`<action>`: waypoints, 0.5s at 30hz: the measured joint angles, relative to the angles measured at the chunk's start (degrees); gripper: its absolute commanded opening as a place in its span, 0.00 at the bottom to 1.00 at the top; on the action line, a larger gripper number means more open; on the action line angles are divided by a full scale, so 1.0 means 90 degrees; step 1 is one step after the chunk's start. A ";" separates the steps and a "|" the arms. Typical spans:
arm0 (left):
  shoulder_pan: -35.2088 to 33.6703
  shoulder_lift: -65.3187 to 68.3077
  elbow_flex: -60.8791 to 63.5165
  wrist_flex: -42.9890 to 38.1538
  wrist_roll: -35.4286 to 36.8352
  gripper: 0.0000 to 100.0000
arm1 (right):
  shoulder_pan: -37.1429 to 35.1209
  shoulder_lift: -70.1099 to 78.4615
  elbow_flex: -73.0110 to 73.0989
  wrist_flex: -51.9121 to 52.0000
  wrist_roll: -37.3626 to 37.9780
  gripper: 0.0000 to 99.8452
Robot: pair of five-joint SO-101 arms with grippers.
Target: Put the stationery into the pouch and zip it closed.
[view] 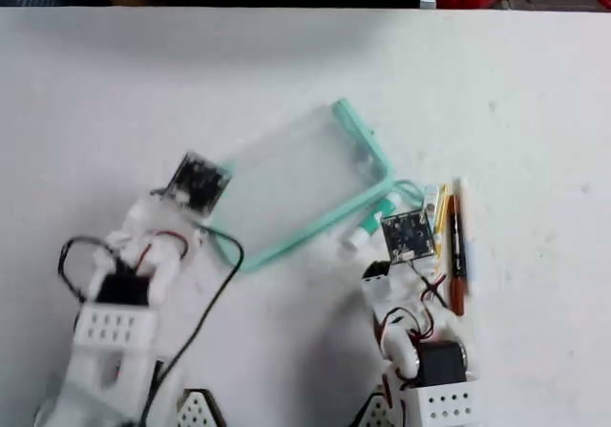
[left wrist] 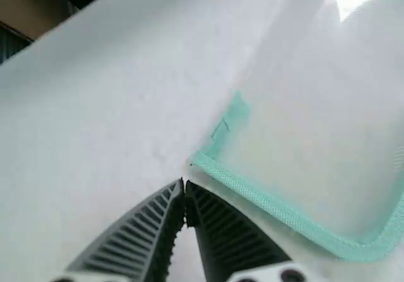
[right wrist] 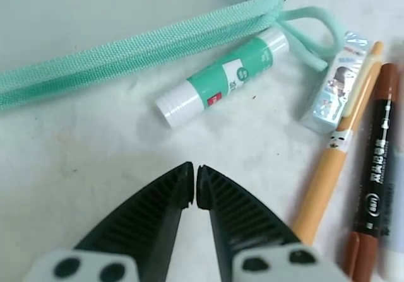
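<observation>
Nearest the lens, lower left of the high view: white left arm (view: 115, 312) on the white table (view: 496, 93), wrist board over the upper left corner of the pouch. Left gripper (left wrist: 184, 197), from its wrist view: ribbed black jaws pressed together tip to tip, empty, tips just beside the corner binding.

Centre of the high view: translucent flat pouch with mint-green woven binding (view: 286, 183), lying tilted, long axis from lower left to upper right, apparently nothing inside; state of the zip not readable.

Lower right of centre: white right arm (view: 420, 351). Right gripper (right wrist: 194, 184): jaws likewise closed on nothing, aimed at the stationery.

Rightward from the pouch's lower edge: white-and-green cylindrical glue stick (right wrist: 221, 77), just beside the binding and parallel to it; green cord loop (right wrist: 315, 26) off the pouch corner; small wrapped eraser (right wrist: 334, 86); orange wooden pen (right wrist: 334, 162); black-barrelled marker (right wrist: 375, 168). Last three side by side, all outside the pouch.

Key relation: glue stick directly ahead of the right jaws and near, well apart from the left ones; by this reading, the right arm's item. Long axis more across the jaws' line of approach than along it, so probably calling for opening first and perhaps a wrist turn to close across the barrel.
</observation>
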 measured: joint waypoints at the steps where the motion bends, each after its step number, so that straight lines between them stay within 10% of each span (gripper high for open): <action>1: 0.0000 0.0469 -0.0137 -0.0068 0.0000 0.02 | 0.0000 0.0000 0.0000 0.0000 0.0000 0.02; 15: 0.0010 0.0420 0.0078 -0.0420 0.0029 0.02 | 0.0000 0.0000 0.0000 -0.0313 0.0000 0.02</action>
